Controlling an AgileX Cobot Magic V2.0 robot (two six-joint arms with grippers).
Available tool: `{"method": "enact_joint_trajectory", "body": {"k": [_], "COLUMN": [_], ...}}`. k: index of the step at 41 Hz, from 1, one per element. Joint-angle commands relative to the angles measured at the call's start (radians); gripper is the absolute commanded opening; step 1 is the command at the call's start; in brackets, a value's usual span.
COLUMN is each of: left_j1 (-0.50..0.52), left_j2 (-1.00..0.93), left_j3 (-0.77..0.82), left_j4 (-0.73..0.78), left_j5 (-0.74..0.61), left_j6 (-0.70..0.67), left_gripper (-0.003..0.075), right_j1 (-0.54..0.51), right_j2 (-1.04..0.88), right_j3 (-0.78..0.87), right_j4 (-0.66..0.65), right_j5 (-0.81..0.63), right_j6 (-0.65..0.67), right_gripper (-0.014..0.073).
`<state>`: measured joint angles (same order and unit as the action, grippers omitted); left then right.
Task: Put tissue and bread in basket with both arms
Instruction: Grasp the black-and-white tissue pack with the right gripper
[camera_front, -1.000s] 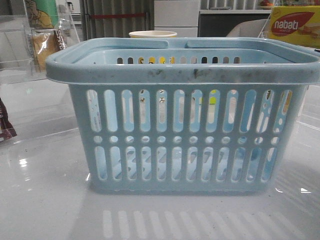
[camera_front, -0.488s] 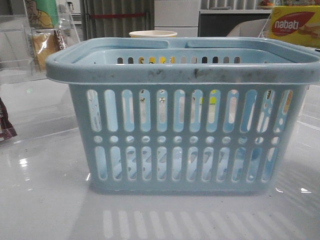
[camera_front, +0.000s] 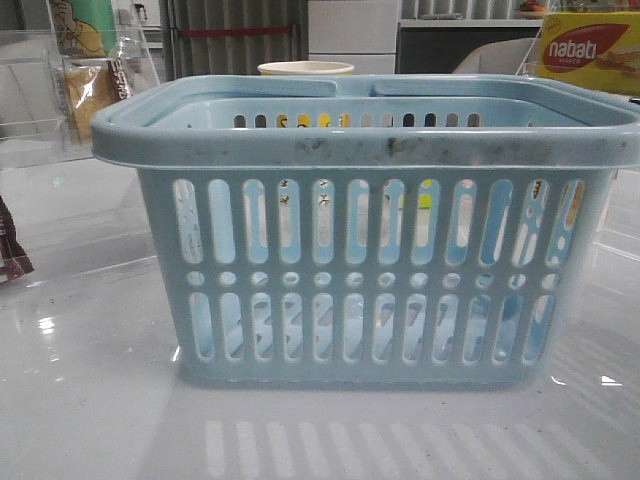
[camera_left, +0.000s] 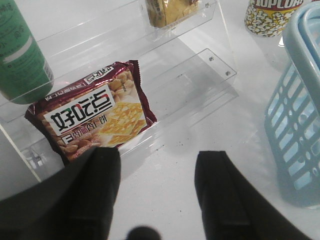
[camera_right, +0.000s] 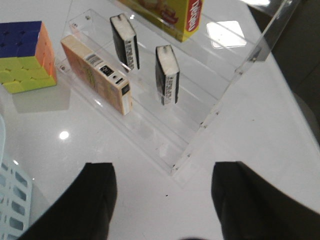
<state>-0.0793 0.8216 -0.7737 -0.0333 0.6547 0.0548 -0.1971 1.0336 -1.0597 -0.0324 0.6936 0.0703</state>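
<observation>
One basket (camera_front: 370, 270) mid-tabletop (camera_front: 90, 410), two dark tissue packs (camera_right: 167, 75), left gripper (camera_left: 157, 187) fingers spread, right gripper (camera_right: 162, 200) fingers spread, both empty

Beside my pale-blue, dark-smudged basket (camera_front: 380, 150) I see a maroon cracker packet (camera_left: 92, 115) with white label, a green bottle (camera_left: 20, 55), and a blue-orange-yellow cube (camera_right: 25, 55).

Glossy white counter (camera_front: 90, 420) and what we see resting on it

We see the pale-blue basket (camera_front: 370, 290) standing at its middle, clear acrylic stands (camera_right: 165, 115) at either side, a puzzle cube (camera_right: 25, 55), and a popcorn cup (camera_left: 270, 17).
</observation>
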Motion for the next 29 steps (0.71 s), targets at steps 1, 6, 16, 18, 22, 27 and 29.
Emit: {"method": "enact_joint_trajectory", "body": {"k": [1, 6, 16, 18, 22, 27, 29], "left_j1": [-0.006, -0.006, -0.006, -0.006, -0.006, -0.006, -0.006], "left_j2": [-0.002, -0.002, -0.002, -0.002, -0.002, -0.002, -0.002], "left_j3": [-0.029, -0.029, -0.029, -0.029, -0.029, -0.029, -0.029], "left_j4": [-0.003, -0.003, -0.003, -0.003, -0.003, -0.005, -0.005], "left_j5": [-0.065, -0.065, -0.065, -0.065, -0.065, -0.065, -0.065], "left_j6": [-0.008, -0.008, -0.008, -0.008, -0.008, -0.008, -0.008], "left_gripper": [0.0381, 0.0381, 0.0381, 0.0381, 0.0381, 0.0381, 0.0381], "right_j1": [-0.018, -0.020, -0.023, -0.023, -0.023, -0.023, -0.023], "right_j2": [0.054, 0.158, 0.386, 0.430, 0.499, 0.567, 0.588], "right_j3": [-0.104, -0.203, -0.334, -0.351, -0.365, -0.367, -0.367], "right_j4": [-0.011, -0.010, 0.005, 0.005, 0.005, 0.005, 0.005], "right_j5": [-0.006, 0.080, 0.115, 0.096, 0.036, -0.051, -0.081], "right_j6": [-0.003, -0.003, -0.003, -0.003, -0.003, -0.003, -0.003], "right_gripper": [0.0522, 0.0522, 0.0522, 0.0522, 0.0522, 0.0522, 0.0522]}}
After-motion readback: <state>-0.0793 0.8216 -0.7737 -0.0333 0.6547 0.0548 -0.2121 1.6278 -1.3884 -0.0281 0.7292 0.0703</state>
